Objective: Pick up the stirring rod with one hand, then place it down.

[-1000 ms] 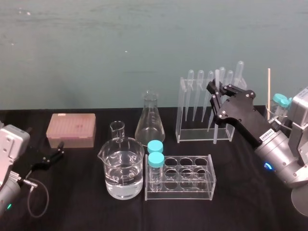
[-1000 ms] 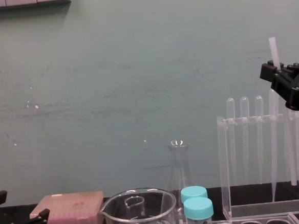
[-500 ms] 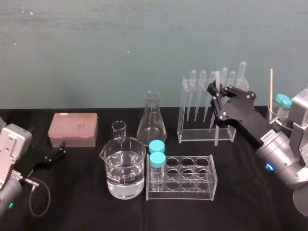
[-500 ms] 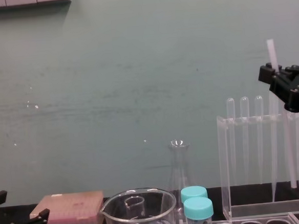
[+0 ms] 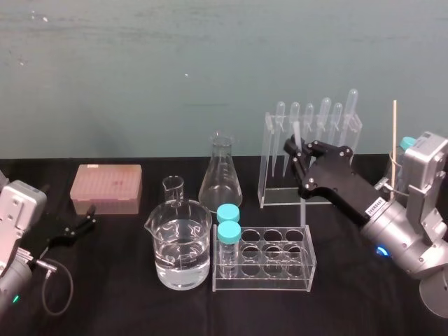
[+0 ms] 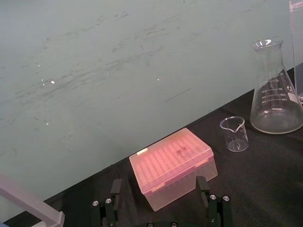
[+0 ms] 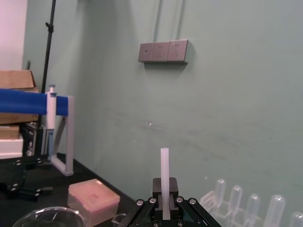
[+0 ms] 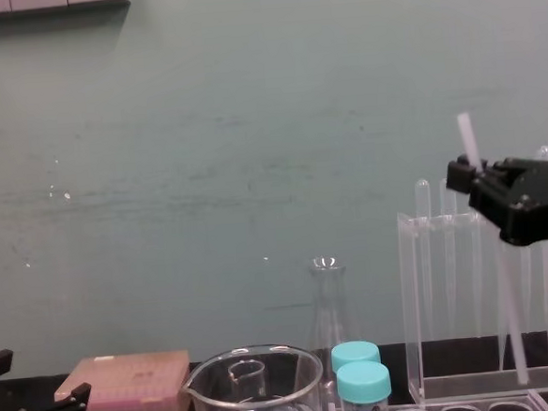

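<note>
Whitish and translucent, the stirring rod (image 8: 509, 311) is sitting clamped in my right gripper (image 8: 474, 177), whose jaws are pinching it near its upper end, so a short stub is poking above the fingers and most of the length is hanging below them. Its long axis is running close to upright, with the lower tip leaning slightly toward the gripper's right, just in front of the clear rack (image 5: 269, 161). I am judging that setting it down calls for keeping that axis close to upright. My left gripper (image 5: 73, 227) is resting spread open, well apart, beside the pink box (image 5: 105, 187)
</note>
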